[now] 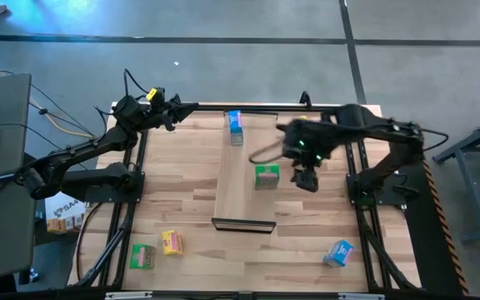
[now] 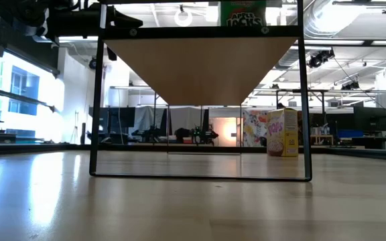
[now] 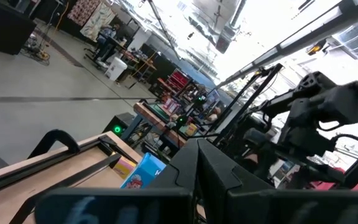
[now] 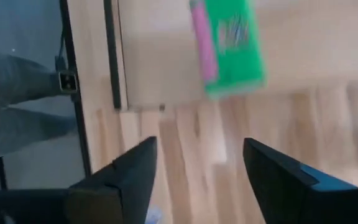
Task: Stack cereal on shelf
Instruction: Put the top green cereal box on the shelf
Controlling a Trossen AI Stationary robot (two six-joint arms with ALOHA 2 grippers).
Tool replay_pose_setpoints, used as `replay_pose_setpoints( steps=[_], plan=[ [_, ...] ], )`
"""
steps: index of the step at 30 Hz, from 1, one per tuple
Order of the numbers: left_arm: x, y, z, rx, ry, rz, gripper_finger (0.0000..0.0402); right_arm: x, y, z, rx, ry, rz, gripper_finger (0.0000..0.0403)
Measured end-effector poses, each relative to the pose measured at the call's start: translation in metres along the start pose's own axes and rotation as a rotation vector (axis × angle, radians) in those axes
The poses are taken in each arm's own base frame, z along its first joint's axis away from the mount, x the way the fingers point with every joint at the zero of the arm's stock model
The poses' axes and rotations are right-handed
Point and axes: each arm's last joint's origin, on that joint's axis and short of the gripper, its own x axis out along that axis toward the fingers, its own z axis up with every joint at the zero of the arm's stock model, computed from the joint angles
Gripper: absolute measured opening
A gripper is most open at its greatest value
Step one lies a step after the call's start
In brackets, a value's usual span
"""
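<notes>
Two boxes stand on the shelf (image 1: 242, 187): blue (image 1: 235, 125) and green (image 1: 266, 176). Four lie off it. Right gripper (image 1: 307, 179), beside the shelf, spread, empty; left gripper (image 1: 192, 107) pressed together.

Even, cool light falls on the bench (image 1: 190, 208) from above, with only faint shadows under the arms. The shelf (image 1: 248, 167) looks paler than the wood around it. At table height, windows on the left throw a broad white glare over the near bench surface, and ceiling lamps burn out to white. The left wrist picture is tilted, its ceiling overexposed and the nearest dark parts out of focus. The right wrist picture is smeared with motion blur; the green box (image 4: 229, 46) is soft-edged.
</notes>
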Motion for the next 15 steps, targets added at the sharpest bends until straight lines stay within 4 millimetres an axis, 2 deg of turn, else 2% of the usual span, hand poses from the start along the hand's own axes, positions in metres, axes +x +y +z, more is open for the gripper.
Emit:
replay_pose_setpoints(
  steps=[5,10,13,15],
  plan=[
    [0.000,0.000,0.000,0.005,0.000,0.001,0.0000,0.024,0.007,-0.032,0.141,-0.004,0.031,0.0162],
    [0.000,0.000,0.000,0.005,0.000,0.000,0.0000,0.065,0.016,-0.061,0.286,-0.088,0.169,0.0073],
    [0.000,0.000,0.000,0.005,0.000,0.000,0.0000,0.087,0.019,-0.071,0.392,-0.192,0.236,0.0017],
    [0.000,0.000,0.000,0.006,-0.001,0.000,0.0000,0.101,0.021,-0.076,0.455,-0.265,0.263,0.0009]
  ],
)
